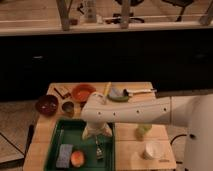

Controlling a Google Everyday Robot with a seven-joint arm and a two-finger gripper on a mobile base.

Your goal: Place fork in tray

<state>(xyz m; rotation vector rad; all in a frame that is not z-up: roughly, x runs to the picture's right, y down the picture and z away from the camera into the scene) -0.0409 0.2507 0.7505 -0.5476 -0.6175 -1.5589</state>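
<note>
The dark green tray (54,141) sits on the front left of the wooden table. The small silvery fork (98,151) lies inside it, near its right side. My gripper (97,133), at the end of the white arm (135,114), hangs just above the fork's upper end, over the tray. Its fingers look spread apart, and the fork seems to rest on the tray floor below them. Whether a finger still touches the fork is unclear.
A blue-grey sponge (64,154) and an orange fruit (77,158) lie in the tray. An orange bowl (83,92), a dark red bowl (46,105), a small cup (68,107), a yellow-handled utensil (106,90) and a white-handled utensil (141,92) stand behind. A white cup (152,150) and a green object (143,131) are at the right.
</note>
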